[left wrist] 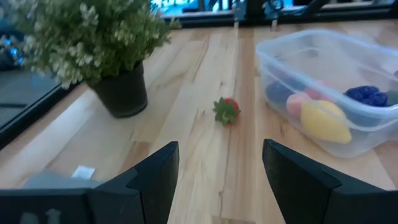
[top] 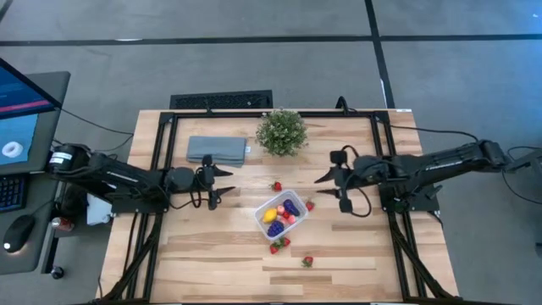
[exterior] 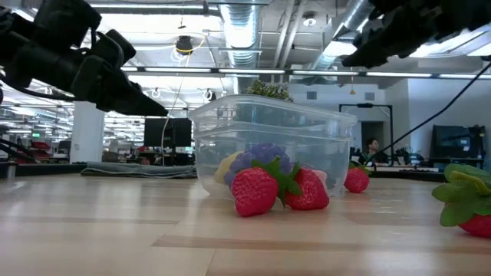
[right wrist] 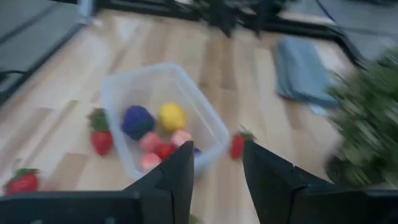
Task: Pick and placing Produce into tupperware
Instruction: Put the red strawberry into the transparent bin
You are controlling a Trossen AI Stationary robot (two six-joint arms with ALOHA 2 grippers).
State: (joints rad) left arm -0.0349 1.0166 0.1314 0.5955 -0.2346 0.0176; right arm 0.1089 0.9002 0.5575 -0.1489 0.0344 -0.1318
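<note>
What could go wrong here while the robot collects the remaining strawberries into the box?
1. Two strawberries lie close against the tupperware; fingers reaching for them may push the light box.
2. One strawberry lies near the potted plant; the left gripper, open, may brush its leaves.
3. The right gripper hangs near a strawberry beside the box and might knock it away.

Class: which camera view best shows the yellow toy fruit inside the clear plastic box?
The left wrist view: the yellow toy fruit sits close and large behind the clear plastic box wall. The right wrist view shows it blurred, the high view tiny, and the low view mostly hides it behind purple grapes.
</note>
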